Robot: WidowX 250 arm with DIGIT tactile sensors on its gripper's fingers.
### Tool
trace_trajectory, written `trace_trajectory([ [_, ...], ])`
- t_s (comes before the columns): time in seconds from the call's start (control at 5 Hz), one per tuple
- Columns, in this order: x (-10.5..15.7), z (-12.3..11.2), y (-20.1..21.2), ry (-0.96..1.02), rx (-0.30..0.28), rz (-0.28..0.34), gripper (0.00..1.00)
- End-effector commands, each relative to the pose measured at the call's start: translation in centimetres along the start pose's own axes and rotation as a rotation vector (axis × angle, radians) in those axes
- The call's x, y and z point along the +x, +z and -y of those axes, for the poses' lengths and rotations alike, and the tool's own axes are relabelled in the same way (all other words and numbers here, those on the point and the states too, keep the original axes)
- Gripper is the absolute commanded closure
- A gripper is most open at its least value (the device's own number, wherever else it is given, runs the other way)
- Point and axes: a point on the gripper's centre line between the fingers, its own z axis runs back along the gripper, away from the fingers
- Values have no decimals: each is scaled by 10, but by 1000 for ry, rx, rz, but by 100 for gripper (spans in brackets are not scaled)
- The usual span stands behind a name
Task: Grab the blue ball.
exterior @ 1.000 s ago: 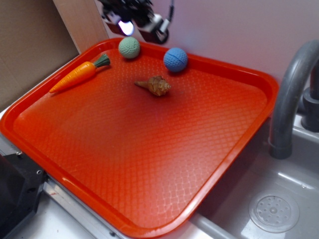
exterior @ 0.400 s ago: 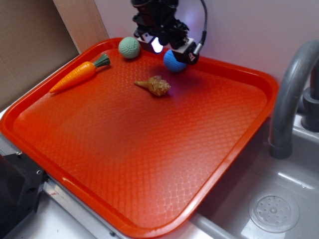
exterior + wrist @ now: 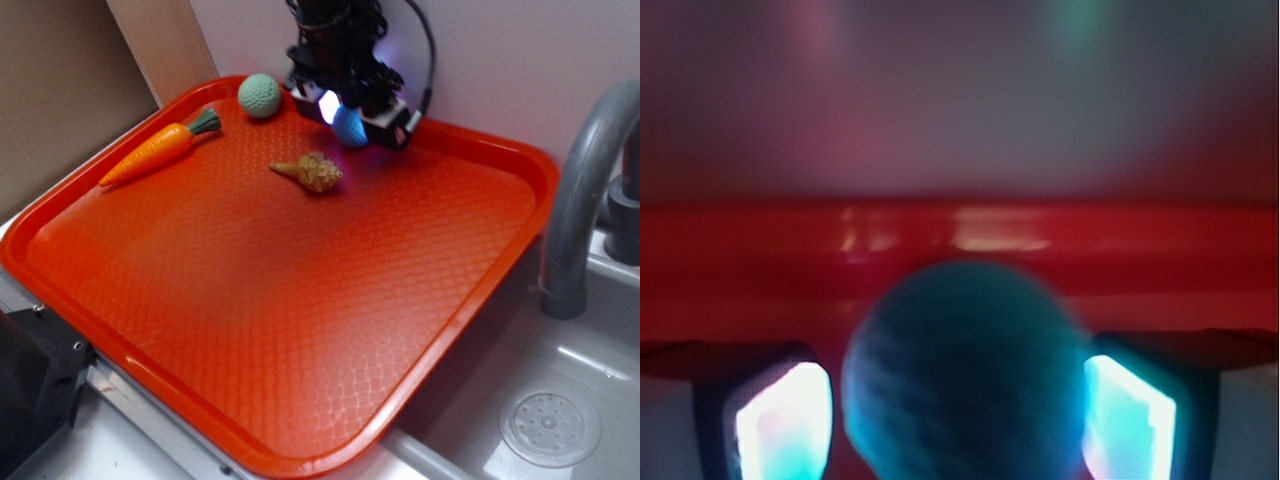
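The blue ball (image 3: 348, 128) rests on the red tray (image 3: 300, 310) by its far rim. My gripper (image 3: 351, 118) has come down over it, and the black arm hides the ball's upper part. In the wrist view the ball (image 3: 965, 370) fills the space between my two lit fingers (image 3: 780, 420), with a thin strip of tray showing on the left side and almost no gap on the right. The gripper (image 3: 955, 412) stands open, straddling the ball.
A pale green ball (image 3: 260, 96) lies left of the gripper by the rim. A toy carrot (image 3: 155, 152) and a brown shell (image 3: 312, 172) lie nearer. The wall rises just behind the tray. A grey faucet (image 3: 580, 190) and sink (image 3: 550, 427) are to the right.
The gripper has moved right and down from behind the green ball until its fingers straddle the blue ball. The ball and the other objects have stayed put.
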Motion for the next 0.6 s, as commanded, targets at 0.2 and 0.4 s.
trace_trajectory([
  [0.2, 9, 2, 47, 0, -18, 117, 100],
  [0.4, -26, -3, 101, -51, 6, 183, 100],
])
